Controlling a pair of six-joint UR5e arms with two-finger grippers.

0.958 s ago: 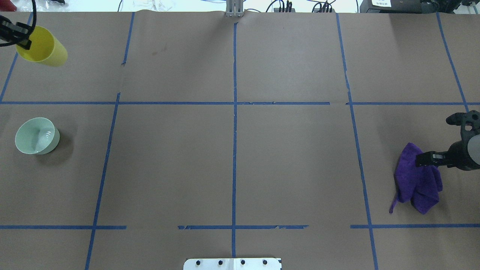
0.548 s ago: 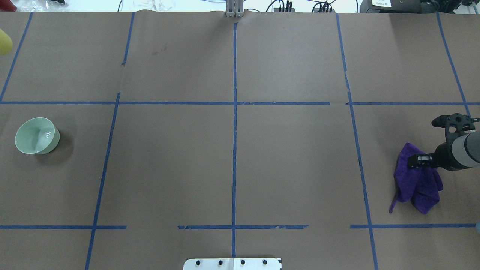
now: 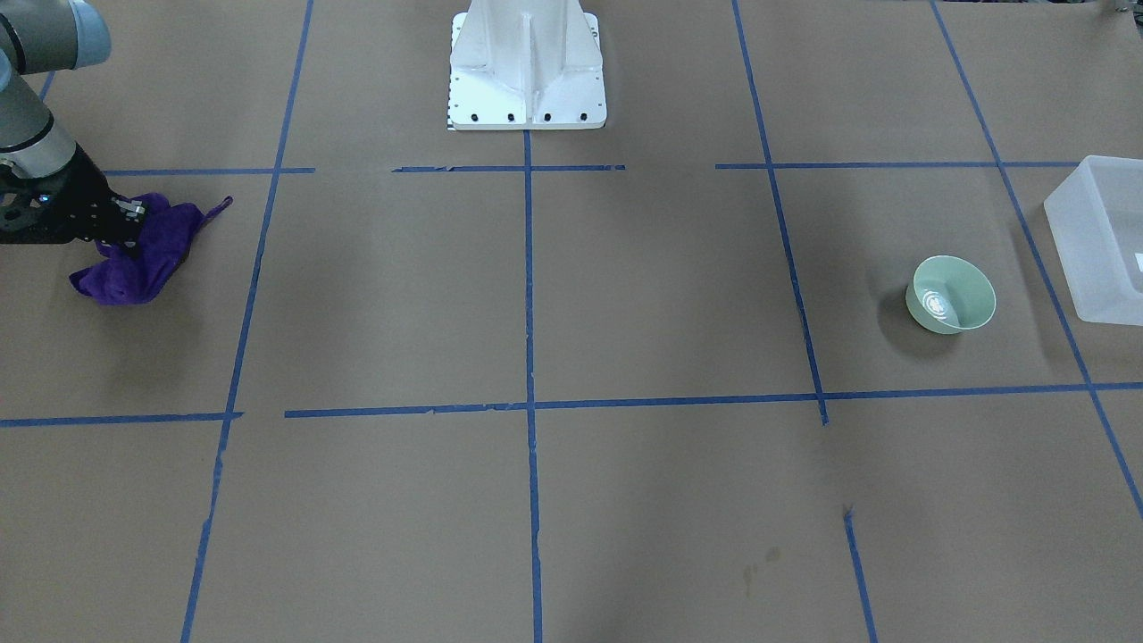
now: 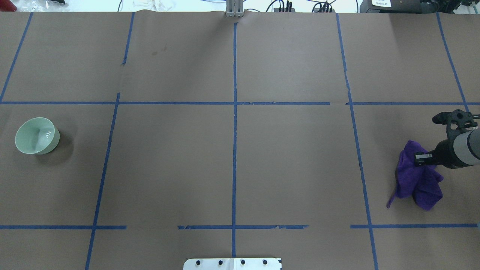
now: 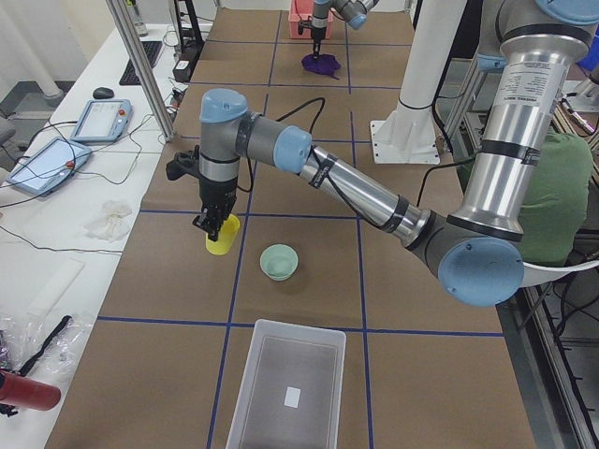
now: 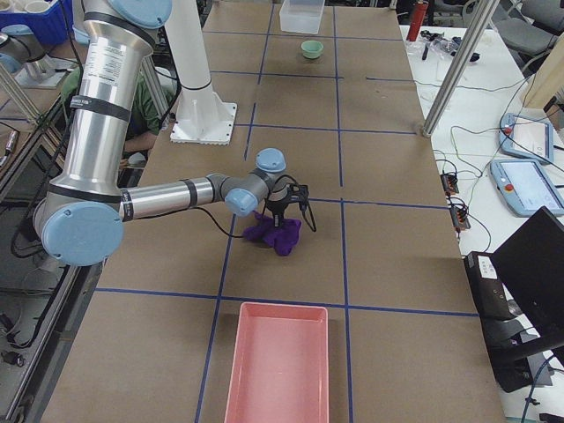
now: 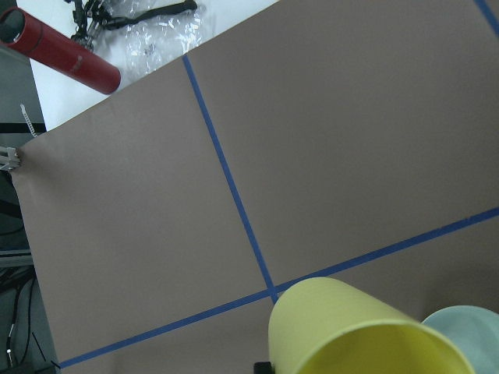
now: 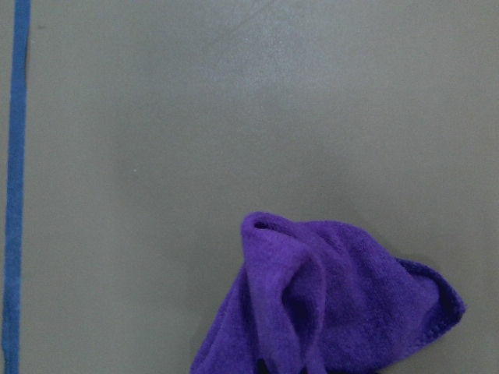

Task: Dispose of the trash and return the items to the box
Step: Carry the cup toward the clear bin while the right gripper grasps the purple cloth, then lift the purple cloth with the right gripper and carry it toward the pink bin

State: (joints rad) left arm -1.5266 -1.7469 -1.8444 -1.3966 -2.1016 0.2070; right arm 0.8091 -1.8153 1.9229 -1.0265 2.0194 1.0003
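My left gripper [image 5: 214, 224] is shut on the rim of the yellow cup [image 5: 222, 240], held just beyond the green bowl, away from the box [image 5: 290, 388]. The tilted cup fills the bottom of the left wrist view [image 7: 351, 331]. The left gripper is outside the overhead and front views. The frosted white box also shows at the front view's right edge [image 3: 1094, 237]. My right gripper [image 4: 417, 159] is shut on a purple cloth [image 4: 416, 183], which hangs down to the table; the cloth also shows in the right wrist view [image 8: 335, 304] and the front view [image 3: 134, 254].
A pale green bowl [image 4: 36, 135] stands between the cup and the box, also in the front view [image 3: 951, 293]. A pink tray [image 6: 278, 361] lies at the table's right end near the cloth. A red cylinder [image 7: 58, 51] lies off the table's edge.
My left gripper and the yellow cup have moved left, out of the overhead view. My right gripper shifted a little with the cloth, which changed shape.
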